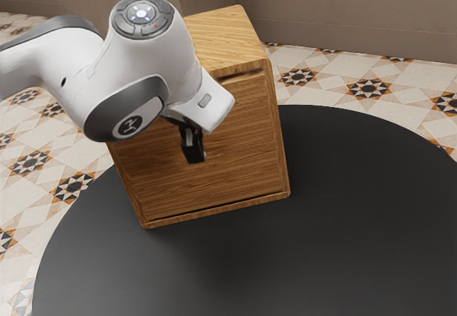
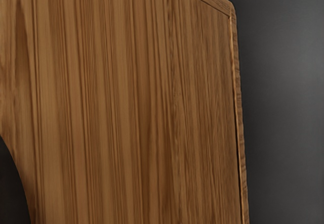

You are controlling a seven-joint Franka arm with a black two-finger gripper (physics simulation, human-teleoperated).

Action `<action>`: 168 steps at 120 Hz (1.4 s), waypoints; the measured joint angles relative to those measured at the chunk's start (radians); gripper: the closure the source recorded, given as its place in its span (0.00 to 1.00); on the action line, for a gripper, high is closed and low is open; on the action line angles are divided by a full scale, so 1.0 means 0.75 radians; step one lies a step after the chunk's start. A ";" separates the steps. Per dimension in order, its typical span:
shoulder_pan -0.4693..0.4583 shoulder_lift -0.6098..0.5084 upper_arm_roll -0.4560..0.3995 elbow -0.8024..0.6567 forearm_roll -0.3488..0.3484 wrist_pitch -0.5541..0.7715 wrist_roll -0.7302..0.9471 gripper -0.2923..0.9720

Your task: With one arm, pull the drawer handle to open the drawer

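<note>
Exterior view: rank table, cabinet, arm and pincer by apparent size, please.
1. Table.
2. Cabinet and arm look about alike; the arm is nearer the camera, so I won't rank them.
3. Pincer, smallest.

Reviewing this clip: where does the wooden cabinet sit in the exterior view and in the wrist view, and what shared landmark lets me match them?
Exterior view: the wooden cabinet stands left of centre on the table, its front partly behind the arm's hand.
Wrist view: the wooden cabinet shows its grained front close before the hand, with the table beyond its framed edge.
Shared landmark: the table's black top beside the wood.
</note>
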 joint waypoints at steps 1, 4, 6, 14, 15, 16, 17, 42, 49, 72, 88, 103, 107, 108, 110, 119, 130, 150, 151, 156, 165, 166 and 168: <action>-0.001 -0.002 0.000 -0.002 0.000 0.000 0.000 0.23; -0.005 -0.012 -0.001 -0.011 -0.001 -0.001 -0.001 0.24; -0.008 -0.017 -0.001 -0.016 -0.002 -0.001 -0.002 0.24; -0.015 -0.031 -0.005 -0.035 -0.004 -0.004 -0.004 0.22; -0.016 -0.033 -0.005 -0.038 -0.004 -0.005 -0.004 0.22; -0.016 -0.034 -0.006 -0.040 -0.004 -0.006 -0.005 0.22; -0.017 -0.036 -0.006 -0.042 -0.005 -0.006 -0.005 0.22; -0.016 -0.121 -0.086 -0.133 -0.021 -0.014 -0.018 0.25; -0.022 -0.141 -0.096 -0.159 -0.021 -0.014 -0.022 0.21; -0.082 -0.232 -0.098 -0.245 -0.017 -0.022 -0.034 0.29; -0.118 -0.298 -0.098 -0.295 -0.009 -0.030 -0.042 0.40; -0.118 -0.342 -0.098 -0.329 -0.013 -0.037 -0.048 0.39; -0.118 -0.353 -0.099 -0.339 -0.015 -0.038 -0.049 0.39; -0.118 -0.356 -0.099 -0.341 -0.016 -0.039 -0.049 0.38; -0.118 -0.360 -0.100 -0.347 -0.019 -0.039 -0.050 0.38; -0.116 -0.383 -0.120 -0.370 -0.030 -0.040 -0.054 0.35; -0.117 -0.421 -0.140 -0.399 -0.036 -0.043 -0.058 0.35; -0.115 -0.495 -0.193 -0.439 -0.063 -0.053 -0.063 0.41; -0.115 -0.498 -0.196 -0.441 -0.065 -0.054 -0.064 0.41; -0.115 -0.512 -0.208 -0.450 -0.074 -0.056 -0.065 0.38; -0.113 -0.521 -0.215 -0.447 -0.086 -0.060 -0.065 0.39; -0.113 -0.521 -0.216 -0.444 -0.087 -0.060 -0.065 0.39; -0.113 -0.522 -0.217 -0.434 -0.088 -0.063 -0.064 0.40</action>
